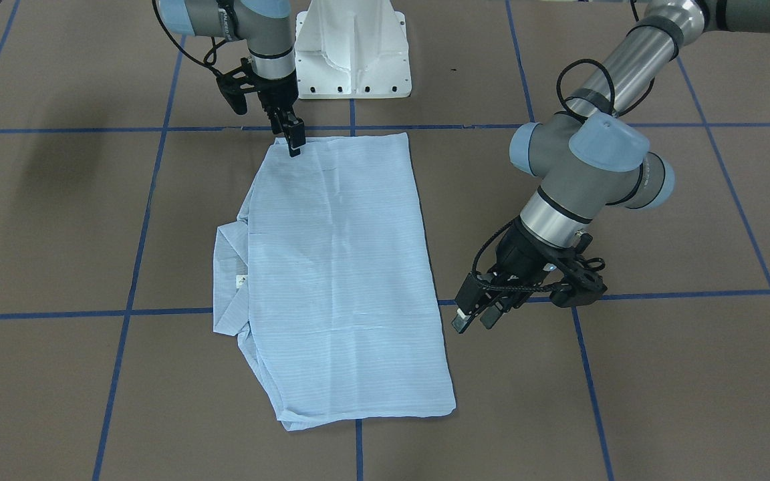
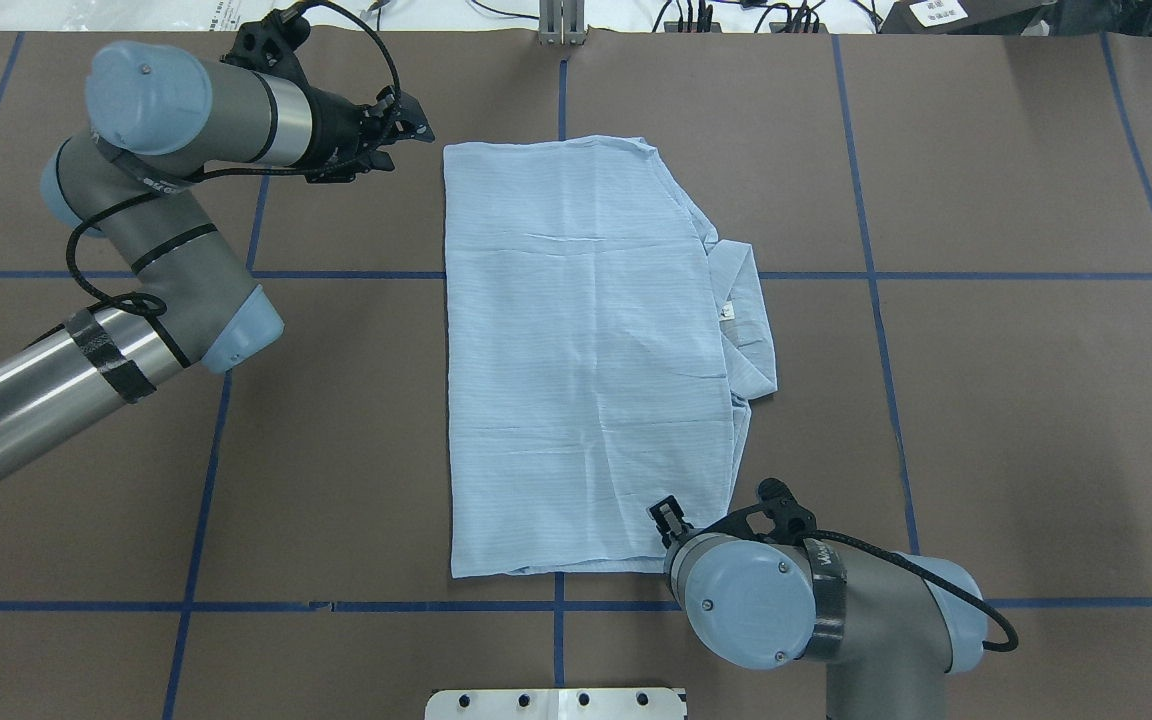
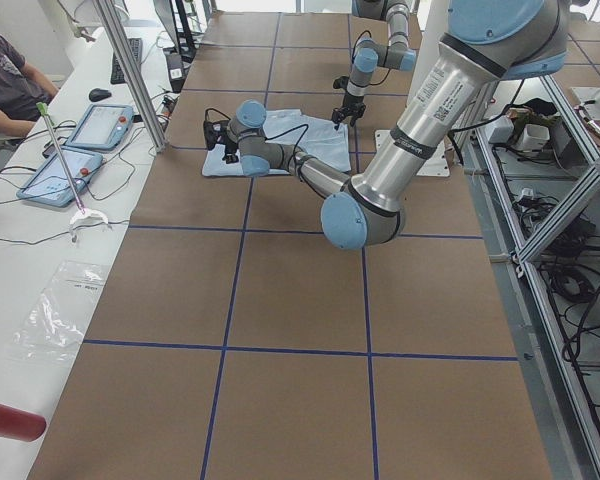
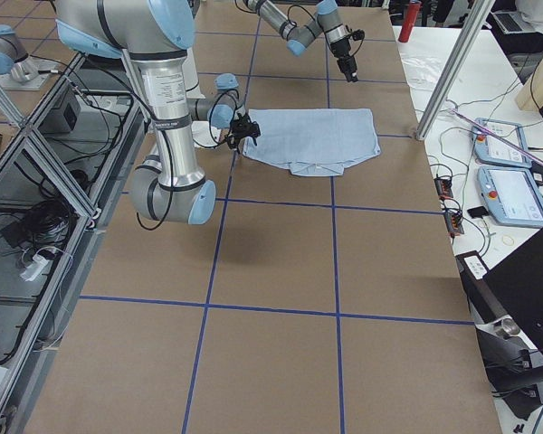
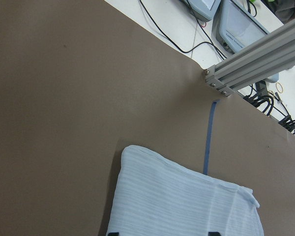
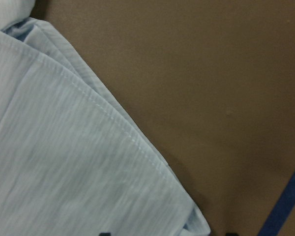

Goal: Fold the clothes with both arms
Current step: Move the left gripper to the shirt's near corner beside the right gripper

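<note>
Though illegible, white label [image 1: 240,281] on shirt [image 1: 345,267]

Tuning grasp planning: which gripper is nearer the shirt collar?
Right. The right gripper sits at a corner of the shirt, on the collar side. The left gripper is off the cloth, beside the opposite long edge.

Left tool [image 1: 473,323] tilted, jaws apart; right tool [image 1: 293,148] pointing down, jaws apart

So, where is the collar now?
In the overhead view the collar sticks out of the shirt's right edge, about midway along it, farther up the table than the right gripper.
</note>
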Controlling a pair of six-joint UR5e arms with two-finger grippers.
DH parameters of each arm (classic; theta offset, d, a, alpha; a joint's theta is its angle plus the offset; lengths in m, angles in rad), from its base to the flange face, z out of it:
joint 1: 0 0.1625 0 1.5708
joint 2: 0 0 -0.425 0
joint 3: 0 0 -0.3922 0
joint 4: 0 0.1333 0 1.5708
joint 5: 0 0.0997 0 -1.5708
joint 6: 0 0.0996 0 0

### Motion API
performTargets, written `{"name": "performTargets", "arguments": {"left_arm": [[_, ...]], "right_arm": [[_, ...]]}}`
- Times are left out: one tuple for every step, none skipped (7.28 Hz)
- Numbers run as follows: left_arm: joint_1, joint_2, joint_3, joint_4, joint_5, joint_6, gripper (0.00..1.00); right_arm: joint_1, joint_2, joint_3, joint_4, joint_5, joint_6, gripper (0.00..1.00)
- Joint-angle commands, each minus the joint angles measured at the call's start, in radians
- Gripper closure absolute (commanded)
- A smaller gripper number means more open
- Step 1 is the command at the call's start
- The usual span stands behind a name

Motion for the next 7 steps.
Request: {"name": "performTargets", "arguments": {"left_arm": [[0.000, 0.000, -0.003, 0.000, 0.000, -0.001, 0.32], [-0.002, 0.003, -0.003, 0.000, 0.000, 0.000, 0.32], [0.000, 0.009, -0.010, 0.000, 0.000, 0.000, 0.33], [0.000, 0.017, -0.017, 0.000, -0.002, 0.000, 0.33], [0.000, 0.020, -0.018, 0.000, -0.002, 0.000, 0.33], [0.000, 0.021, -0.021, 0.000, -0.002, 0.000, 0.33], [0.000, 0.020, -0.027, 0.000, -0.002, -0.010, 0.33]], "right_arm": [[-0.002, -0.005, 0.002, 0.000, 0.001, -0.001, 0.99], [-0.002, -0.006, -0.001, 0.000, 0.001, -0.006, 1.00], [0.007, -0.005, 0.006, 0.000, 0.009, -0.006, 1.00], [0.010, -0.005, 0.002, 0.000, 0.014, -0.010, 1.00], [0.010, -0.003, 0.003, 0.000, 0.011, -0.012, 1.00], [0.012, 0.003, 0.009, 0.000, 0.011, -0.012, 1.00], [0.016, 0.006, 0.020, 0.000, 0.009, -0.007, 1.00]]}}
